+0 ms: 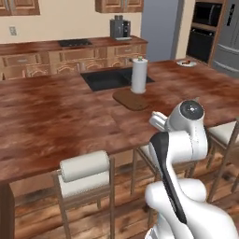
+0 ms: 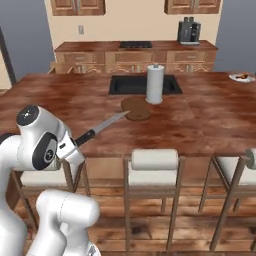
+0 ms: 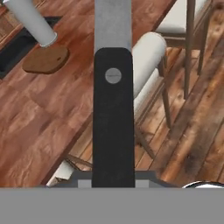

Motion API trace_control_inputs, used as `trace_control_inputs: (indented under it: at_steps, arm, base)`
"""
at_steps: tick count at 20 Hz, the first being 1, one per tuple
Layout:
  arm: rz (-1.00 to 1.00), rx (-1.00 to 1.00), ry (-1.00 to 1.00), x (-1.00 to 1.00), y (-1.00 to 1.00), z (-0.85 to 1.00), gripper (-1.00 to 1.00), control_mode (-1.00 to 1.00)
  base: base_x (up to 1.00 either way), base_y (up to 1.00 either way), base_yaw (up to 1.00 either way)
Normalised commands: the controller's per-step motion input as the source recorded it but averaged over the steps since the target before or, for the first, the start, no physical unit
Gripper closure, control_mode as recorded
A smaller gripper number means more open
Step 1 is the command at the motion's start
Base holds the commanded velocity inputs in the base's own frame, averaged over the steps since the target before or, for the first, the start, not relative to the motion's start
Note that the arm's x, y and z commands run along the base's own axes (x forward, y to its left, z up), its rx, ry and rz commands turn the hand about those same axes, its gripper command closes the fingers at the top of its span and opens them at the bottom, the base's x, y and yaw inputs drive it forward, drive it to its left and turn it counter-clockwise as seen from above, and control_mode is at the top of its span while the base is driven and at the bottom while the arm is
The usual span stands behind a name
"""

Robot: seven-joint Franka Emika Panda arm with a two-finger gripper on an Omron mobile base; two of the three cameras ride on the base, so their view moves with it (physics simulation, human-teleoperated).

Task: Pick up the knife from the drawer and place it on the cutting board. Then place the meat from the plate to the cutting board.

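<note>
Off the near edge of the bench (image 2: 100, 105), above the stools, the claw (image 2: 75, 145) is clamped narrow on the knife (image 2: 102, 127), gripping its dark handle. The grey blade slants up and forward over the bench edge, its tip close to the cutting board (image 2: 136, 108) in the right base view, though how high it sits above the wood cannot be told. In the hand view the knife (image 3: 113, 109) runs straight up the middle, with the cutting board (image 3: 46, 60) far off at upper left. A paper towel roll (image 1: 138, 74) stands upright at the back edge of the cutting board (image 1: 130, 99). The plate (image 2: 242, 77) with the meat (image 2: 244, 76) sits at the far right of the bench, well apart from the board.
</note>
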Motion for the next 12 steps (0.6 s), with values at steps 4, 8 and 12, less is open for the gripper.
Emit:
trace_control_inputs:
  at_steps: [4, 8, 12]
  arm:
    - [0.0, 0.0, 0.0, 0.0, 0.0, 0.0, 1.0, 1.0]
    - [0.0, 0.0, 0.0, 0.0, 0.0, 0.0, 1.0, 1.0]
    - [0.0, 0.0, 0.0, 0.0, 0.0, 0.0, 1.0, 1.0]
  base:
    - [0.61, 0.73, -0.2]
    - [0.58, -0.26, 0.03]
    - [0.33, -0.7, 0.09]
